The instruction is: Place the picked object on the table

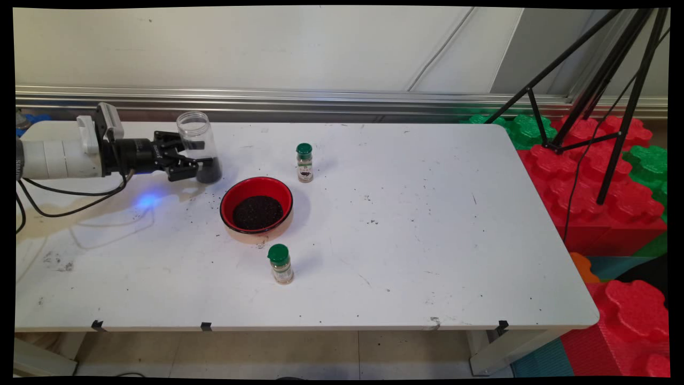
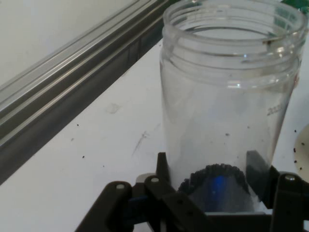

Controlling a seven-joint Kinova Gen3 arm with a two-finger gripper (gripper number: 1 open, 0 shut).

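Nearest the lower edge of the main view stands a small spice bottle with a green cap, upright, just below a red bowl filled with dark grains. Beyond the bowl, toward the upper middle, a second green-capped spice bottle stands upright. In the upper left, the black gripper pinches a clear plastic jar between its two fingers. The jar is upright and lidless, with a threaded open mouth and a low layer of dark grains at its bottom. Loose dark specks dot the white table around the bowl. The table's right half lies open; its far edge meets a metal rail along the wall.
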